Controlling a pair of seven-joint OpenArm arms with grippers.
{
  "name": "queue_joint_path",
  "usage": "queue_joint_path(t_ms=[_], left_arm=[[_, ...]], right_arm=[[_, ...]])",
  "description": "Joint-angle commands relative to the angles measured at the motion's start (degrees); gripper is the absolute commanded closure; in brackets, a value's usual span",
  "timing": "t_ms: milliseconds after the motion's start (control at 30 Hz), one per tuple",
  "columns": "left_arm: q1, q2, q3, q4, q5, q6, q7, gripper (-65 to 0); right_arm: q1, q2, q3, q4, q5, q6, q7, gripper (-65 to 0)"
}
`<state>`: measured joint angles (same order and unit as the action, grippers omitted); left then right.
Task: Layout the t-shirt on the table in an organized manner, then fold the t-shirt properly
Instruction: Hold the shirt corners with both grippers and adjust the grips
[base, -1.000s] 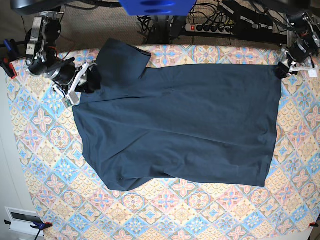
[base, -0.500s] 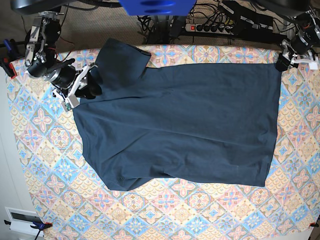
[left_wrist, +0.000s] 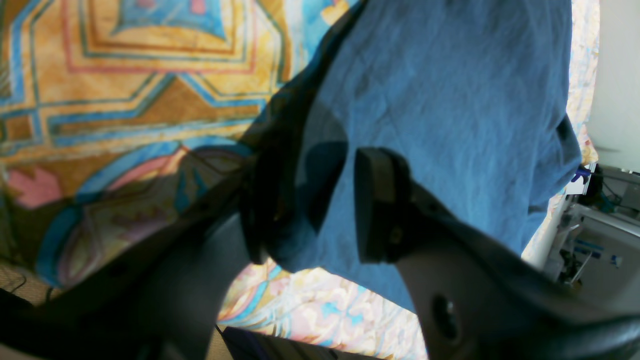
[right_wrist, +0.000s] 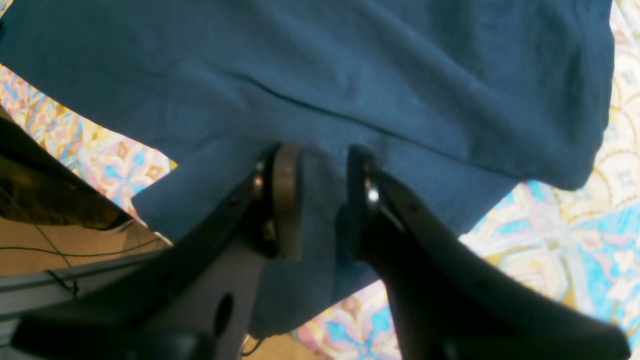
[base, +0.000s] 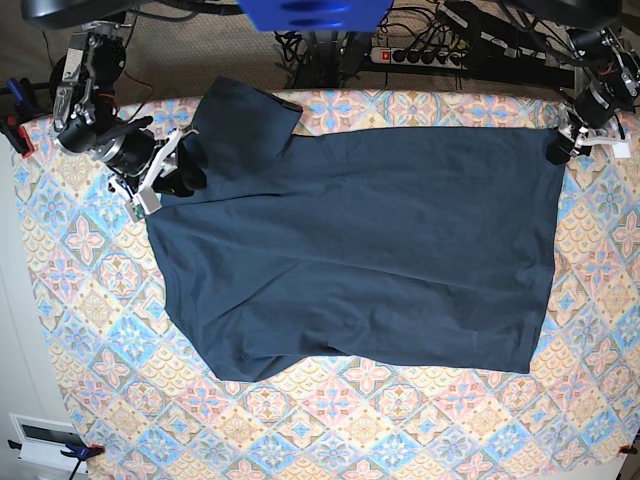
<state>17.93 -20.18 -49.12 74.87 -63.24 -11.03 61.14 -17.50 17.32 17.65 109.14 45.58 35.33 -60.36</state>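
Near the worktop's (base: 90, 330) far-left corner, the right end effector (base: 168, 170) hovers part open over the dark navy-blue soft fabric t-shirt (base: 370, 250), spread across the centre. Both wrist views show the cloth. At the far-right corner, the left end effector (base: 565, 140) is closing on the cloth. Smoothing should keep tension even.

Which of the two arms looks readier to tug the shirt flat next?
The left one, probably. The right gripper is part open above the t-shirt near the sleeve. The left gripper is closing at the hem corner, so it should have a grip first.
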Motion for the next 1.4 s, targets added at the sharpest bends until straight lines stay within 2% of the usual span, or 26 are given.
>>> queue_joint_path(t_ms=[0, 67, 200, 267, 333, 467, 667, 800, 900, 1367], left_arm=[[0.4, -0.9, -0.2, 0.4, 0.6, 0.2, 0.6, -24.5], [0.4, -1.0, -0.2, 0.4, 0.5, 0.2, 0.6, -18.8], [0.2, -1.2, -0.3, 0.5, 0.5, 0.2, 0.6, -0.1], [0.2, -2.1, -0.3, 0.6, 0.4, 0.2, 0.6, 0.0], [0.2, -2.5, -0.4, 1.5, 0.4, 0.2, 0.2, -1.1], [0.4, -2.5, -0.4, 6.1, 0.4, 0.2, 0.3, 0.0], [0.4, -2.4, -0.4, 10.4, 0.7, 0.2, 0.5, 0.0], [0.4, -2.4, -0.4, 10.4, 0.9, 0.2, 0.5, 0.0], [0.4, -2.3, -0.4, 10.4, 1.0, 0.2, 0.5, 0.0], [0.1, -2.2, -0.2, 10.3, 1.0, 0.2, 0.4, 0.0]], right_arm=[[-0.9, 0.7, 0.5, 1.5, 1.3, 0.1, 1.1, -14.6], [-2.6, 0.9, 0.9, 2.0, 1.3, 0.1, 1.1, -14.8], [-5.1, 0.9, 2.3, 2.0, 1.3, 0.1, 1.1, -14.6], [-6.3, 0.9, 2.2, 2.0, 1.3, 0.1, 0.5, -14.6], [-6.5, 0.7, 2.3, 1.8, 1.4, 0.1, -2.4, -14.6], [-6.4, -1.7, 3.9, 1.6, 1.3, 0.1, -4.5, -14.6], [-6.1, -2.6, 5.3, -3.3, 1.3, 0.1, -4.6, -15.7], [-6.1, -2.6, 5.3, -7.6, 1.3, 0.1, -4.6, -22.7], [-6.1, -2.6, 5.3, -8.0, 1.3, 0.2, -4.6, -25.6], [-6.1, -3.4, 5.0, -14.2, 1.3, 0.3, -4.0, -25.6]])
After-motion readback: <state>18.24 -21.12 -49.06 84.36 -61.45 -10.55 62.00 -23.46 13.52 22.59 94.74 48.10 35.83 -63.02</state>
